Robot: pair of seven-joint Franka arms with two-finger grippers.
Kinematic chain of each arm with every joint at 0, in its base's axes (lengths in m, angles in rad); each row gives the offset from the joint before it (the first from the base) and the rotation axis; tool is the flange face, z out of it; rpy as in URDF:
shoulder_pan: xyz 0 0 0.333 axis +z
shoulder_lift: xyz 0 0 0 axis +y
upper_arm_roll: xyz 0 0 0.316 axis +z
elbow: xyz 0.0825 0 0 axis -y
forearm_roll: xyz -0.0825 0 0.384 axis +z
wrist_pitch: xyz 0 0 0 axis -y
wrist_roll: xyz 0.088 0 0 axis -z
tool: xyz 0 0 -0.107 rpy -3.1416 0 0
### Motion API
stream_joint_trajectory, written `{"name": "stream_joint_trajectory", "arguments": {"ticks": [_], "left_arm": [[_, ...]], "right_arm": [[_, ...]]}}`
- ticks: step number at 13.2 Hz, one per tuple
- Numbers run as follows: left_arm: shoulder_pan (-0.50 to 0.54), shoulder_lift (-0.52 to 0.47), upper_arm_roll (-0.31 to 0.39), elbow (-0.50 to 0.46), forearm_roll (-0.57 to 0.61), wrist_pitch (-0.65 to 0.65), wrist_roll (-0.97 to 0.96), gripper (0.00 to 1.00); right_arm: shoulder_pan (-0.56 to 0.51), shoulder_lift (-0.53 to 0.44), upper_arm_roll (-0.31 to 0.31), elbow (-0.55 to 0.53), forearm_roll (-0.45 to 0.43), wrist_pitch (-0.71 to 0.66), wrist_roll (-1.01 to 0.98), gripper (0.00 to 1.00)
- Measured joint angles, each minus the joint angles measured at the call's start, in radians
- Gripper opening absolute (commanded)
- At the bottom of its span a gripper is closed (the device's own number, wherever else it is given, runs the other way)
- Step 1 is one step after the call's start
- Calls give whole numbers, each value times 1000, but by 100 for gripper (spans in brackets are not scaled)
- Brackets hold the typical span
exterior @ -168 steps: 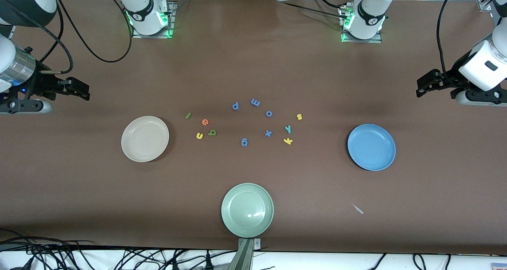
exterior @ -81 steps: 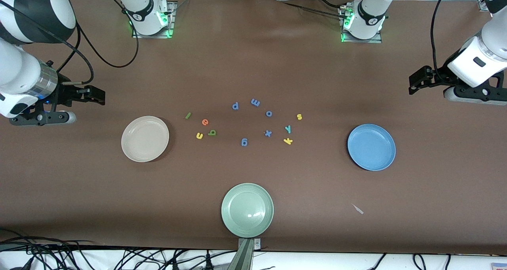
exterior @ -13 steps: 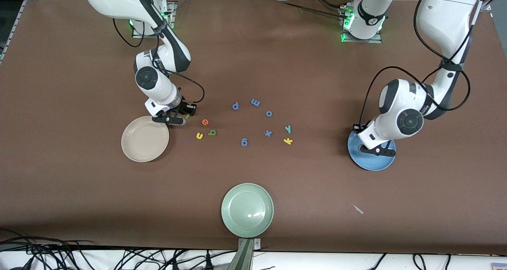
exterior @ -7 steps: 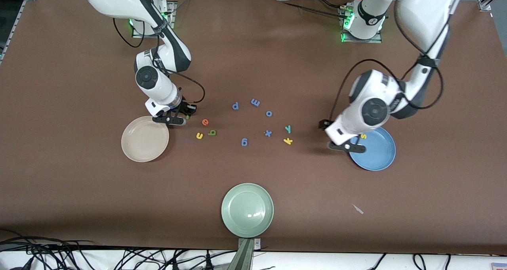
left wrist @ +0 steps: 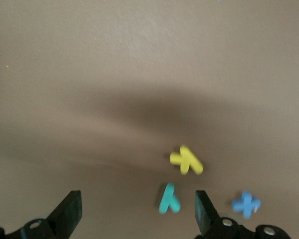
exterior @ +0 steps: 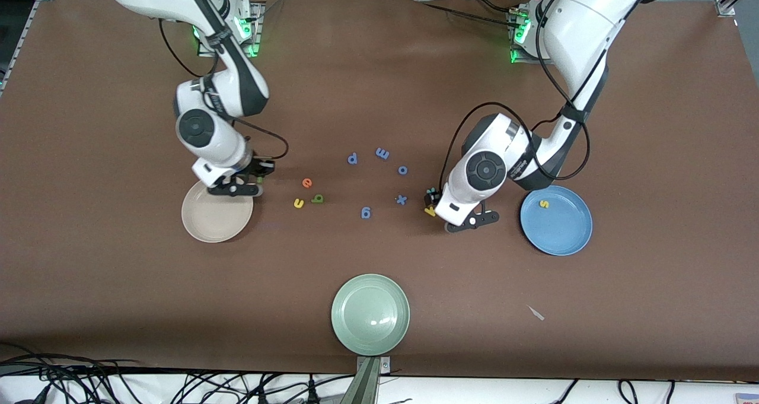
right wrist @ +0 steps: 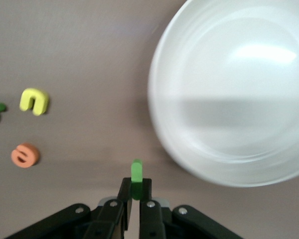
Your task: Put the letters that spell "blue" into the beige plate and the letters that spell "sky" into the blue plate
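A: Front view status: the yellow "s" (exterior: pixel 543 203) now lies in the blue plate (exterior: pixel 557 238), and the left gripper (exterior: pixel 431 201) has moved off the plate to the "y" (left wrist: pixel 169 198) and "k" (left wrist: pixel 186 160) on the table. Its jaws stand wide apart, empty.

B: Right side?

A: The right gripper (right wrist: pixel 136 195) has lifted the green "l" (right wrist: pixel 136 177) from its earlier spot, jaws clamped on it, beside the rim of the beige plate (exterior: pixel 204 226).

B: Remaining items?

A: "e" (exterior: pixel 307 183), "u" (exterior: pixel 298 203) and "b" (exterior: pixel 318 199) rest on the table between the beige plate and the blue letters (exterior: pixel 382 153). One "sky" letter is delivered; no "blue" letter is in its plate yet.
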Motion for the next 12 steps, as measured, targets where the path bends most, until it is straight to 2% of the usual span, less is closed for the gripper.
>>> {"name": "stream_joint_trajectory", "arguments": {"ticks": [1,2,3,4,7,9,12], "left_arm": [[-1,28,0,36,0,3,-69,100],[-7,55,0,72,0,4,-138,100],[-17,80,0,105,0,4,-201,100],[-29,103,0,131,0,4,-261,100],[-53,150,1,159,0,22,-369,99],[-55,165,4,164,0,32,-391,92],[-55,168,10,164,0,34,-395,80]], "right_arm": [[-1,-6,-33,27,-5,-34,-60,13],[-2,-7,-60,38,-9,-46,-105,41],[-3,-3,-77,38,-13,-48,-129,53],[-4,4,-84,38,-15,-48,-138,58],[-2,22,-84,38,-17,-47,-139,61],[1,23,-80,38,-15,-47,-110,63],[42,29,-30,39,-6,-38,102,63]]}}
